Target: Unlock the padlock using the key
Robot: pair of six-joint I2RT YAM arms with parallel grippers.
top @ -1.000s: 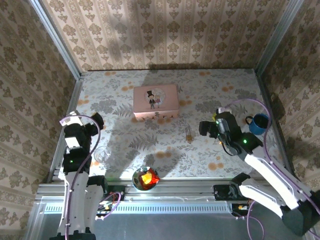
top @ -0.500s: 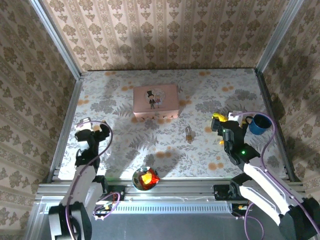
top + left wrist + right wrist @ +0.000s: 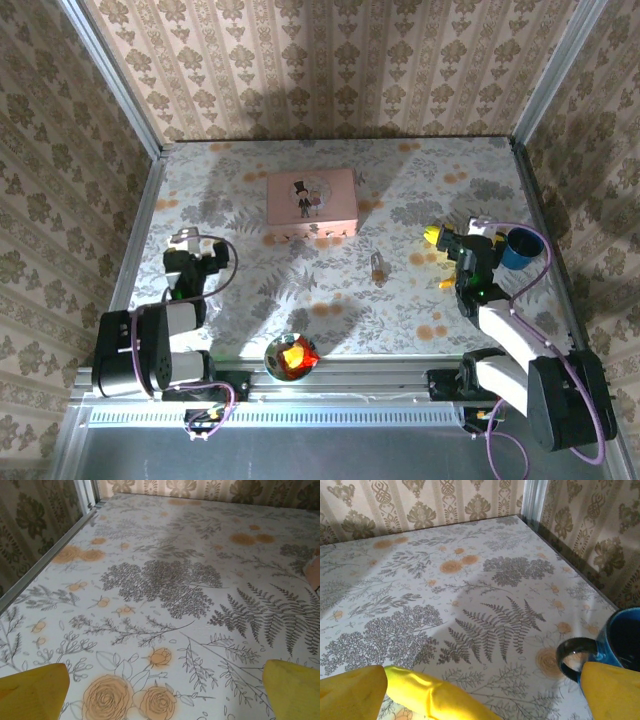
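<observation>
The small brass padlock (image 3: 378, 265) lies on the flowered table (image 3: 250, 300), in front of the pink box. I cannot make out the key at this size. My left gripper (image 3: 191, 252) sits low at the table's left side, well away from the padlock. In its wrist view the left gripper (image 3: 165, 700) is open, its yellow fingertips (image 3: 33, 691) wide apart over bare cloth. My right gripper (image 3: 466, 246) is to the right of the padlock. The right gripper (image 3: 480, 700) is open in its wrist view too, holding nothing.
A pink box (image 3: 311, 200) stands behind the padlock. A yellow banana-shaped object (image 3: 432, 694) lies on the table by my right gripper's left finger. A blue cup (image 3: 520, 247) stands just right of that gripper, the cup (image 3: 620, 642) close to the right finger. A bowl (image 3: 290, 357) sits at the near edge.
Both arms have bent, with their elbows raised. The right gripper has shifted right, toward the cup; the left has sunk low. Both stayed open.
</observation>
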